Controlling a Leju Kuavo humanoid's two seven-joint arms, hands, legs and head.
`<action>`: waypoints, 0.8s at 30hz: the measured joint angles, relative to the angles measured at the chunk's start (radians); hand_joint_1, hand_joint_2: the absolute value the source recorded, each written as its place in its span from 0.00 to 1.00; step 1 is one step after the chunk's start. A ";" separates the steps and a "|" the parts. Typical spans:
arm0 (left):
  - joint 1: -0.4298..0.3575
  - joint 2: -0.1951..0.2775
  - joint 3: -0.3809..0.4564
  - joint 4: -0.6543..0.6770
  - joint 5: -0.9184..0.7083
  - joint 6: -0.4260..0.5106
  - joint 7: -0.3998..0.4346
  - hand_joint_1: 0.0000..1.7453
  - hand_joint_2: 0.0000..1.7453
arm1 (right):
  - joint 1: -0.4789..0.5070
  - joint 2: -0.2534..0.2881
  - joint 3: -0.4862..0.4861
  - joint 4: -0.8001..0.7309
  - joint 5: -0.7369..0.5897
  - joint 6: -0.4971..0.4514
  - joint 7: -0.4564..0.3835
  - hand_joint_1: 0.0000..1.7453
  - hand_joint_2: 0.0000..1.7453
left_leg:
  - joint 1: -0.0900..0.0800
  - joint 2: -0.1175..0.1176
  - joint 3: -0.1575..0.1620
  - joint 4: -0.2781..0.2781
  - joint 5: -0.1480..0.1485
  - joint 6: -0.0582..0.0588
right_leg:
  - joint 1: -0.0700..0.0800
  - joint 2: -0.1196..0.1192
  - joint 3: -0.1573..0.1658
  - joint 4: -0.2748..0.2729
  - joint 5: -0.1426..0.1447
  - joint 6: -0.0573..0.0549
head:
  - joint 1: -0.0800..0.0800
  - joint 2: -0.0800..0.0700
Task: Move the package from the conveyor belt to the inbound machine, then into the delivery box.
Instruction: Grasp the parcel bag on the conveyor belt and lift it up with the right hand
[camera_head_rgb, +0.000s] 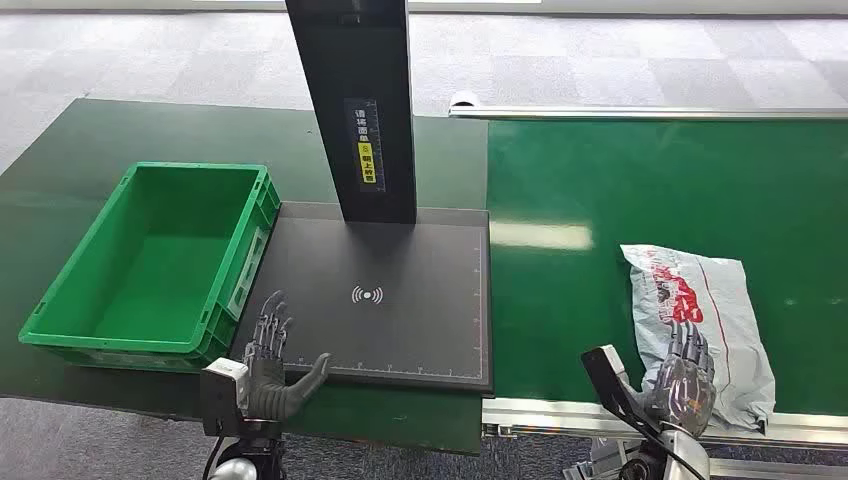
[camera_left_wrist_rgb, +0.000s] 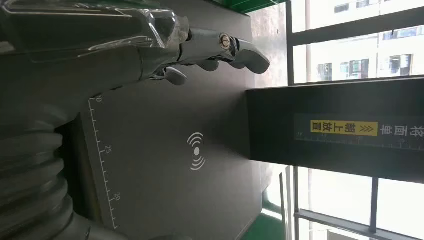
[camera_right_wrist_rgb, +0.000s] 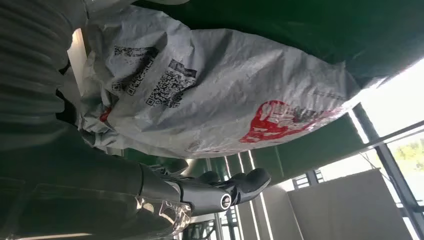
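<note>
Soft, light, slippery grey package (camera_head_rgb: 700, 320) on conveyor belt (camera_head_rgb: 600, 190); best pinched at crinkled near edge; right hand (camera_head_rgb: 685, 375) spread over it, holding nothing; left hand (camera_head_rgb: 272, 365) spread, empty.

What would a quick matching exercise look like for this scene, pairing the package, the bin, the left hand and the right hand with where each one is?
Things:
1. package
2. bin
3. left hand
4. right hand

Places:
A. at the near edge of the black scanner pad
B. left of the scanner pad, nothing in it
C. over the near end of the package
D. flat on the green belt

Pairs: 1-D, 2-B, 3-A, 4-C
</note>
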 joint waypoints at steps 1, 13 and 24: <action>0.000 0.000 0.001 -0.001 0.000 0.000 0.001 0.00 1.00 | -0.005 -0.001 -0.011 0.010 -0.003 0.001 0.000 0.00 1.00 | 0.000 0.000 0.000 0.000 0.000 0.000 | 0.000 0.000 0.000 0.000 0.000 0.000 | 0.000 0.000; 0.004 0.000 0.010 -0.017 -0.010 -0.005 0.018 0.00 1.00 | -0.092 -0.047 -0.185 0.215 0.046 -0.001 0.075 1.00 1.00 | 0.000 0.000 0.001 0.000 0.000 0.000 | 0.000 0.000 0.001 0.000 0.000 0.000 | 0.000 0.000; 0.005 -0.007 0.019 -0.028 -0.024 -0.008 0.022 0.00 1.00 | -0.100 -0.012 -0.205 0.147 -0.051 -0.036 -0.108 1.00 1.00 | 0.000 -0.001 0.001 0.000 0.000 0.000 | 0.000 0.000 0.001 0.000 0.001 0.001 | 0.000 0.000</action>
